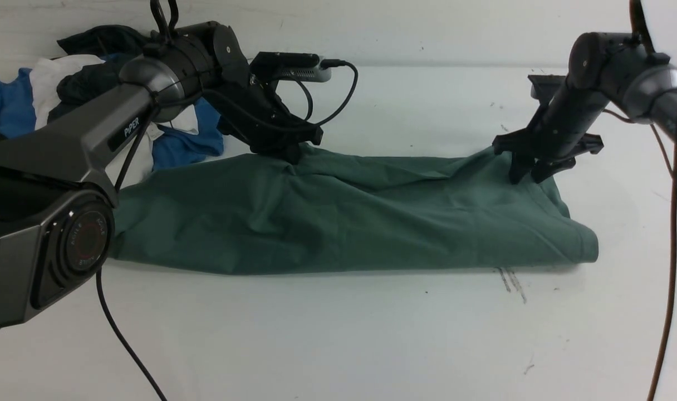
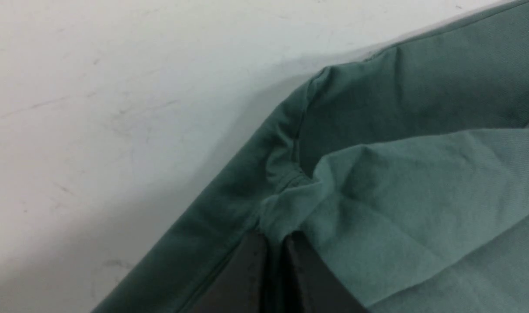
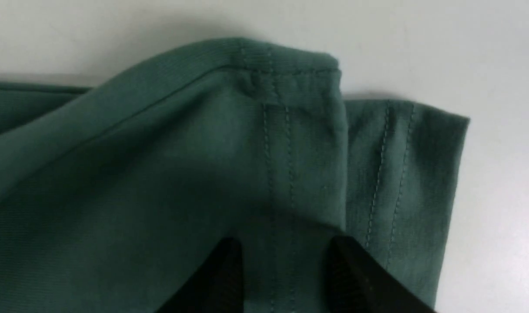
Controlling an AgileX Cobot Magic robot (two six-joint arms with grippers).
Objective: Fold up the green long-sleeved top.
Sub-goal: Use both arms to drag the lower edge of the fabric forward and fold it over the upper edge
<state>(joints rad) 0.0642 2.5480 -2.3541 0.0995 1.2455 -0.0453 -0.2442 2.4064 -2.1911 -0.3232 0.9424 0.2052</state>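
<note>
You are gripping the far edge of the sage-green cotton long-sleeved top, lying across the desk. Your left jaws are clamping it at 11 o'clock. The right jaws are gaping astride the 2 o'clock hem and likely need closing before lifting.

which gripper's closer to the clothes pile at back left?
Left. The left gripper pinches the far edge of the green top, close to the pile; the right gripper sits at the top's opposite end.
</note>
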